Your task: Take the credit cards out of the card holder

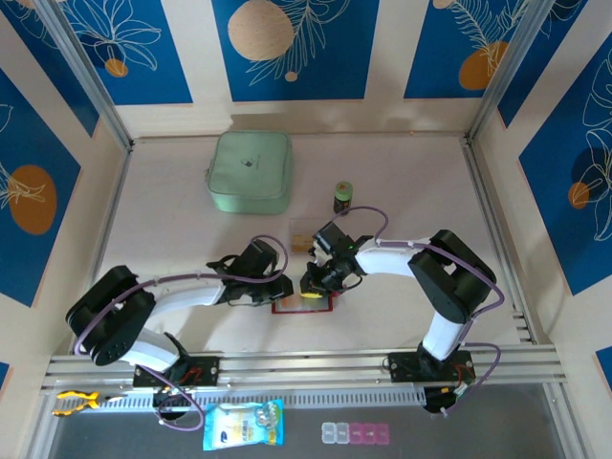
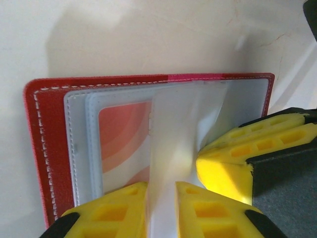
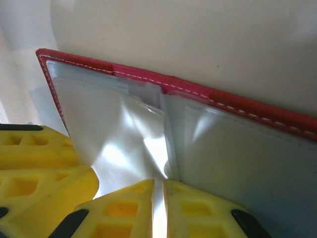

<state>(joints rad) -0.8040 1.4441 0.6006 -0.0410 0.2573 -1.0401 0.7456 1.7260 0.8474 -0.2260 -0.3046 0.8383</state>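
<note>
the card holder lies open and flat on the desk, close to the near edge and about midway between the left and right edges. both hands are down on it. the left hand comes in over its left end and the right hand over its middle, and the two nearly touch.

seen from the left wrist, the red cover with white stitching spreads out beyond the fingertips. the left hand is part open around a clear pocket leaf of the holder, which stands up in the narrow gap between its yellow fingers. a credit card, orange-red, sits inside a clear pocket just left of that leaf.

seen from the right wrist, the right hand is clenched on a clear pocket leaf, the film running into the slit between its fingers. the holder's red stitched edge lies just past them.

a tan card lies flat just beyond the hands. a small dark jar stands farther back, and a mint-green case sits near the far edge, left of centre.
</note>
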